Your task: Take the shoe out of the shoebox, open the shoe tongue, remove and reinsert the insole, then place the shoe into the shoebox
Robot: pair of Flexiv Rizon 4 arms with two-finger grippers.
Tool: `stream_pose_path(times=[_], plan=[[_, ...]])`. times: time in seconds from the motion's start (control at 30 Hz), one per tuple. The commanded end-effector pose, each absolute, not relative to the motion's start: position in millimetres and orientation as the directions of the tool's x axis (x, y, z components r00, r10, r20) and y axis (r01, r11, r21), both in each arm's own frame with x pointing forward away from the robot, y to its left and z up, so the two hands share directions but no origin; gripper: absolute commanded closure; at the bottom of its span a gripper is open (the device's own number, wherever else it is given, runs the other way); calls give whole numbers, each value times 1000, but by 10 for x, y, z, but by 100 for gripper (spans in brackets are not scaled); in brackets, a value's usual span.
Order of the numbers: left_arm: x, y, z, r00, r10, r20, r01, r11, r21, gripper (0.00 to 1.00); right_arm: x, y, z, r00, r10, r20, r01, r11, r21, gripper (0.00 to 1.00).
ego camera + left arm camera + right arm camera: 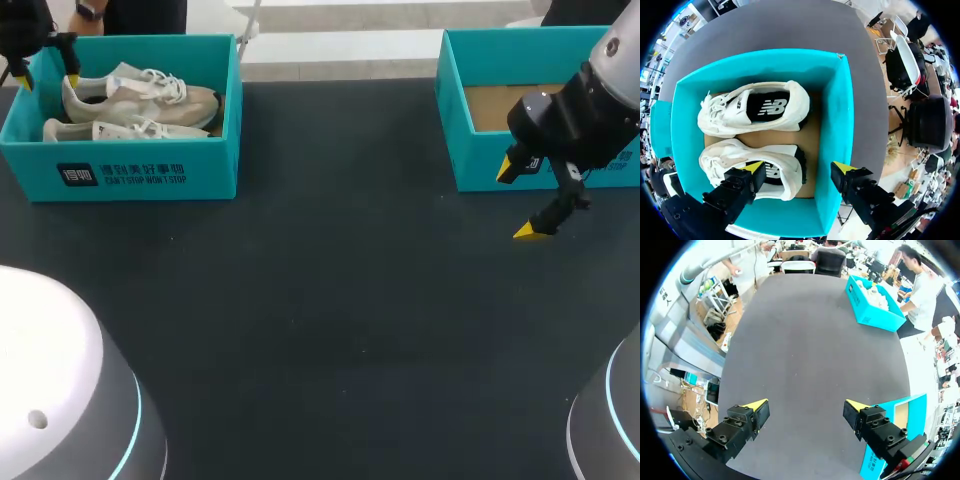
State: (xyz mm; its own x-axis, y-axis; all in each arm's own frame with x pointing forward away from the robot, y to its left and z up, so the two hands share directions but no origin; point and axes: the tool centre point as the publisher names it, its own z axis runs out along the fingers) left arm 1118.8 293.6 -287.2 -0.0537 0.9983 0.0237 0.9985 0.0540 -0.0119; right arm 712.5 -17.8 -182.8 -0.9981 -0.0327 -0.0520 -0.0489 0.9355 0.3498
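The left gripper [800, 167], fingers spread wide, hovers over the teal shoebox [840, 125], where the shoe [735, 155] lies beside its twin [755, 107]. One finger sits above the box wall, so a straight descent could strike the cardboard and shove the box. The right gripper [520, 200], fingers likewise apart, hangs over the table [330, 300].

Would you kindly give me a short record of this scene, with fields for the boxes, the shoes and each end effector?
left shoebox: teal, far left of the table, holds the pair
shoes: pale, laced, lying side by side
right shoebox: teal, far right; cardboard floor shows, no shoe seen
left end effector: open, above the left shoebox
right end effector: open, over the table beside the right shoebox
stage: no shoe taken out yet
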Motion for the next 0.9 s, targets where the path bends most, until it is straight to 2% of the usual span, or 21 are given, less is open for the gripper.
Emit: stream_pose_path(times=[0.03, 0.53, 0.9], plan=[[10915, 2907, -2776, -49, 998, 39, 998, 47, 35, 0, 7140, -170, -1837, -998, -33, -50, -49, 936, 348, 0], [10915, 2907, -2776, -49, 998, 39, 998, 47, 35, 0, 7140, -170, -1837, -998, -33, -50, -49, 936, 348, 0], [10508, 2934, -2971, 6, 999, 50, 1000, -6, -1, 0, 7140, -170, -1837, -998, -33, -50, -49, 936, 348, 0]])
